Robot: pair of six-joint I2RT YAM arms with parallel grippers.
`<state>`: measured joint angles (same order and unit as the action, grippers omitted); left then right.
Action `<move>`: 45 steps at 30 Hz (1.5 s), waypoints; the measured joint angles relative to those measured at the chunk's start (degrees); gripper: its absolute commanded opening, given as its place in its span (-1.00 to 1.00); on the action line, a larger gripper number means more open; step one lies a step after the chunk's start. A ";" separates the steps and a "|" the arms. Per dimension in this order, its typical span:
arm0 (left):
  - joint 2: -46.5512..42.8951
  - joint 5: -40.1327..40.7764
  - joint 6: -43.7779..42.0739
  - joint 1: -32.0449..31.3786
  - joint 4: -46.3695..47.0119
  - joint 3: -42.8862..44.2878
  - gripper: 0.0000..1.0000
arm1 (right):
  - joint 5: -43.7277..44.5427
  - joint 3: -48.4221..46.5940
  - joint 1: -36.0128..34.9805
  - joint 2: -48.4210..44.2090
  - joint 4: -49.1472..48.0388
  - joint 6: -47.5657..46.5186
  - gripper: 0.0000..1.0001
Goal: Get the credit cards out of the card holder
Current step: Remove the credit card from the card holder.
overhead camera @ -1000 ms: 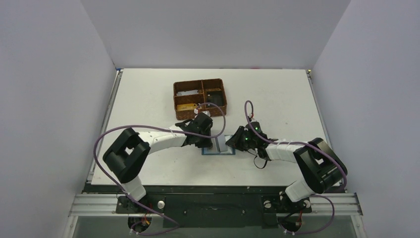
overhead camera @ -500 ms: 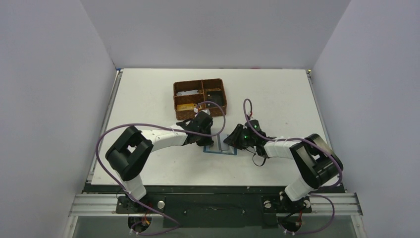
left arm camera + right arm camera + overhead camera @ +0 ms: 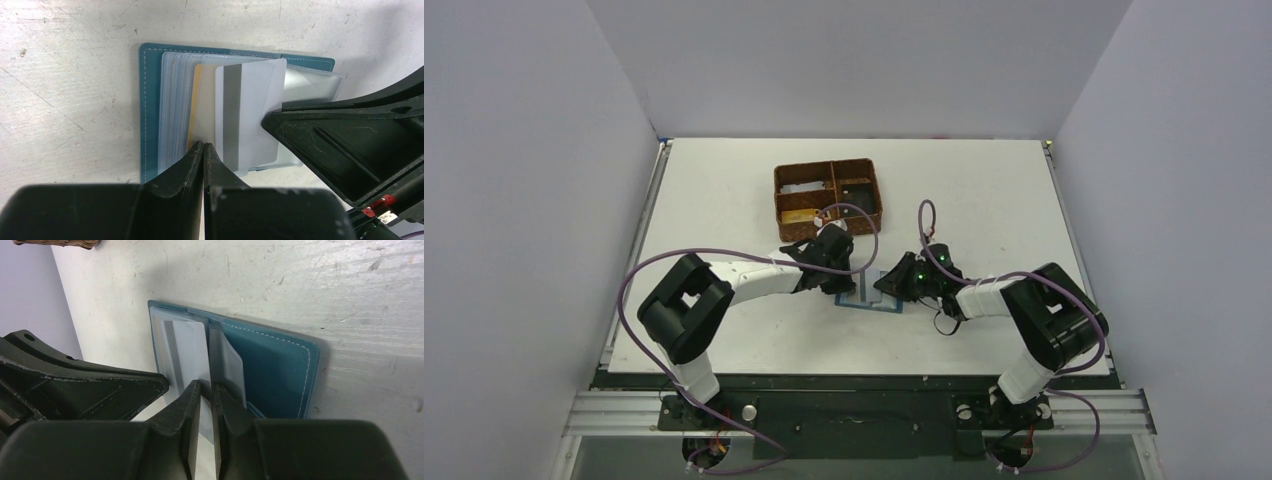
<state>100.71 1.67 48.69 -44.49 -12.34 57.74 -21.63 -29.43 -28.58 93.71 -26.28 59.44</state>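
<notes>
**Card holder open in front of the basket, both grippers at the cards**

The card holder (image 3: 870,300) lies open and flat on the table (image 3: 984,190), near the brown basket (image 3: 828,199), on its side toward the arm bases. The credit cards (image 3: 250,115) stick out of the sleeves, a white one with a grey stripe above a tan-gold one (image 3: 194,115).

The left gripper (image 3: 202,150), at the holder's end nearer the basket, is fully closed at the cards' edge. The right gripper (image 3: 206,390), at the end farther from the basket, shows a narrow slit with a pale edge in it. I cannot tell if it grips.
</notes>
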 measured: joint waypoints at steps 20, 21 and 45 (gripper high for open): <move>-1.18 -1.18 3.26 1.03 4.13 -3.32 -1.00 | -1.79 4.66 5.05 -3.52 -2.05 -0.94 -1.00; -1.22 -1.27 3.30 1.07 4.26 -3.43 -1.00 | -1.77 4.70 5.18 -3.78 -1.90 -1.16 -1.00; -1.27 0.04 0.90 1.57 -2.78 0.31 -0.68 | 0.28 2.25 5.66 -13.75 11.69 -4.68 -1.00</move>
<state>99.44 1.72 49.58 -42.92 -15.11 58.04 -21.34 -27.18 -22.92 79.96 -14.59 54.76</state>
